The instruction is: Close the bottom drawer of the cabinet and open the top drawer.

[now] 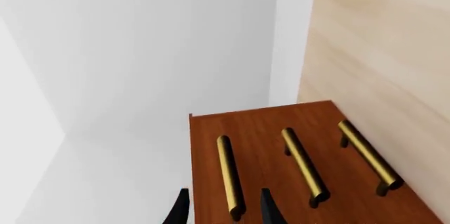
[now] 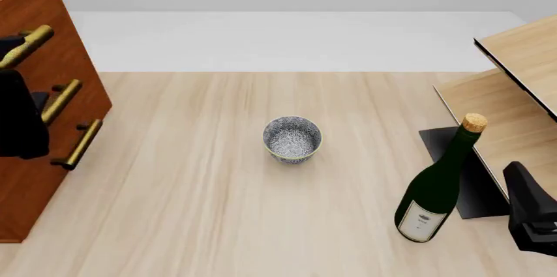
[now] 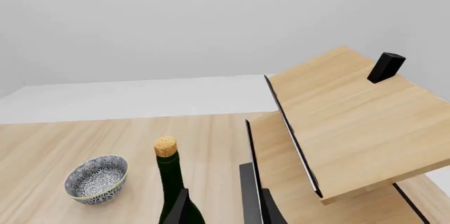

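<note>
The reddish-brown cabinet [image 2: 87, 88] stands at the table's left edge, its three drawer fronts looking flush in the left wrist view [image 1: 267, 124]. My left gripper [image 1: 225, 212] is open, its fingers [image 1: 271, 211] on either side of the brass handle [image 1: 229, 171] of the top drawer [image 2: 65, 36]. In the front view the left arm hides part of the cabinet front. The bottom drawer [image 2: 44, 186] has its handle [image 2: 81, 143] nearest the tabletop. My right gripper [image 3: 221, 213] is open and empty at the right front, far from the cabinet.
A patterned bowl [image 2: 293, 139] sits mid-table. A green wine bottle [image 2: 437, 186] with a cork stands just ahead of my right gripper [image 2: 525, 202]. A pale plywood shelf unit [image 2: 522, 94] fills the right side, with a small black block [image 3: 387, 67] on top.
</note>
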Tool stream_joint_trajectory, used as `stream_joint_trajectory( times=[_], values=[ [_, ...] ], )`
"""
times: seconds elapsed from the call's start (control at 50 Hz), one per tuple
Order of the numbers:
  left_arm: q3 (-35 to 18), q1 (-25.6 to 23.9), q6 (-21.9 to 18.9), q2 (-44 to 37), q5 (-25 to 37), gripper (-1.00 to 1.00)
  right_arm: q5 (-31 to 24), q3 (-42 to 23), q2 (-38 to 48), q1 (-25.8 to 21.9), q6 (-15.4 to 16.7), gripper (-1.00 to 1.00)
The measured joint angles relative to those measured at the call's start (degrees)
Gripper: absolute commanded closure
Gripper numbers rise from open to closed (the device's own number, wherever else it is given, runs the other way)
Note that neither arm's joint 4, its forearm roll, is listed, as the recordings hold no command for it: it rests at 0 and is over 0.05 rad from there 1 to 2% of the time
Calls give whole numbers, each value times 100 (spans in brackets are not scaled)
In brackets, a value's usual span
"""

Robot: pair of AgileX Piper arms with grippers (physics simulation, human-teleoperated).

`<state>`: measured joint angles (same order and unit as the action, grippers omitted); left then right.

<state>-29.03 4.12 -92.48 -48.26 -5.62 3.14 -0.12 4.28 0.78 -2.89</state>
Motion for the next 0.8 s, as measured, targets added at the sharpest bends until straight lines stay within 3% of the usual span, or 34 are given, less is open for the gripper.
stream_joint_trajectory(
  times=[0.8],
  values=[
    [218,440,-166,-973,-1310,-100,110,-1,126,31,-40,-100]
  ],
)
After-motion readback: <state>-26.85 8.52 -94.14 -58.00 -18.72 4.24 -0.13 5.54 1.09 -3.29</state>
